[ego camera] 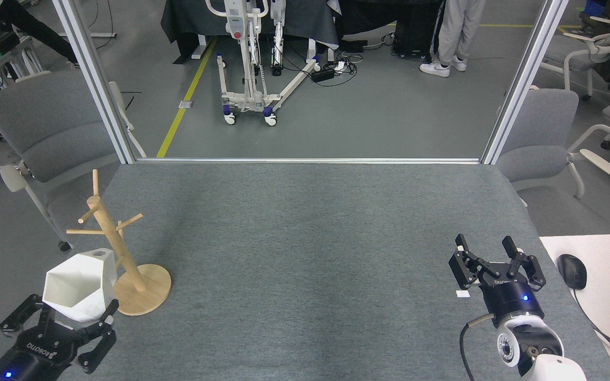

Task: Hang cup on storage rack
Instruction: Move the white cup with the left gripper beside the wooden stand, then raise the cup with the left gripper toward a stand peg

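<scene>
Here the big gray table [305,254] fills most of the view, and a white desk [601,259] sits at its right edge with a black mouse [571,271] on it. Two gray chairs [45,127] stand past the far corners.

Next comes the storage rack [119,254], a wooden tree with thin pegs. It stands upright on its round base near the left edge of the table, toward the near corner.

The cup [80,286] is white with flat, pointy sides. It is just left of the rack's post and base, at the near left corner of the table, with its open mouth tipped toward the camera. It is not on any peg.

The left gripper [59,323] holds the cup from below. One black finger [108,312] presses its right side and the other presses its left side.

The right gripper [487,256] is near the right edge of the table. Its fingers are spread wide and hold nothing. A small white scrap [462,293] lies beside it.
</scene>
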You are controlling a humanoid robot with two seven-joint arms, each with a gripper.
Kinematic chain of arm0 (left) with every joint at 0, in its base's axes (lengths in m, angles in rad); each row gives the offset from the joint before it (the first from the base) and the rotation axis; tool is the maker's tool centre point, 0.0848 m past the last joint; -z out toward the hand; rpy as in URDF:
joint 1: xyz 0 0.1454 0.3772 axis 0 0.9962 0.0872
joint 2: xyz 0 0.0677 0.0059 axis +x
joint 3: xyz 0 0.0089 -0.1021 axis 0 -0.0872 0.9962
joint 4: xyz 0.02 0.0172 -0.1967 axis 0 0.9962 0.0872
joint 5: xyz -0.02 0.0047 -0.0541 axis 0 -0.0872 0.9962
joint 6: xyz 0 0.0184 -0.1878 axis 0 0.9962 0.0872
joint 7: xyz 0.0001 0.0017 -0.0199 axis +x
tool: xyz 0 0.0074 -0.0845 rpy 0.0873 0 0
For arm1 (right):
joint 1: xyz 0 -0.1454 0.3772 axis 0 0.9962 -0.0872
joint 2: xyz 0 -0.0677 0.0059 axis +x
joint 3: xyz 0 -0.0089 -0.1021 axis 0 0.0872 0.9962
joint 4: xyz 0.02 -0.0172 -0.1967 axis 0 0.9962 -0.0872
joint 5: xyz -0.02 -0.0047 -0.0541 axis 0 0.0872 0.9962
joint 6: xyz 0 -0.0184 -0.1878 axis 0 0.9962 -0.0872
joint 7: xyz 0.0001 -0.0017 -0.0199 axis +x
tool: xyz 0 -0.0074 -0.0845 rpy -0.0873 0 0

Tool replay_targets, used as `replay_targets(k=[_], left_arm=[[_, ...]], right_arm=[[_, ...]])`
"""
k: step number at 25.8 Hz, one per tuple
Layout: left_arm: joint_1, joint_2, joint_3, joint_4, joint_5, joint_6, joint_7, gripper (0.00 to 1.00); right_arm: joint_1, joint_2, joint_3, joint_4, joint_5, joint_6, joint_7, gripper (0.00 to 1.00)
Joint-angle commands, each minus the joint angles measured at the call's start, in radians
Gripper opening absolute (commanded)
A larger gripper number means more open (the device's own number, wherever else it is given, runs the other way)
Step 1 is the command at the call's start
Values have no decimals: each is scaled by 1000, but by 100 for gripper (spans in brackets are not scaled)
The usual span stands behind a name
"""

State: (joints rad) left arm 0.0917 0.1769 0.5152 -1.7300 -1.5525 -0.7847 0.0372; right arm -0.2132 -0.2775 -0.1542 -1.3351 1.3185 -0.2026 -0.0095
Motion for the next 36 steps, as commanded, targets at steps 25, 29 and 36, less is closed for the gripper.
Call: replay_targets(k=[25,29,36], left_arm=[[-221,9,17,240,-175,360,-115,0],[-250,9,17,251,-212,360,-119,0],[-259,0,16,251,-261,361,-120,0]], right_arm=[[9,6,-51,65,-12,-1,0,99],[31,14,-44,65,2,-1,10,99],[35,24,-28,54,15,0,11,99]])
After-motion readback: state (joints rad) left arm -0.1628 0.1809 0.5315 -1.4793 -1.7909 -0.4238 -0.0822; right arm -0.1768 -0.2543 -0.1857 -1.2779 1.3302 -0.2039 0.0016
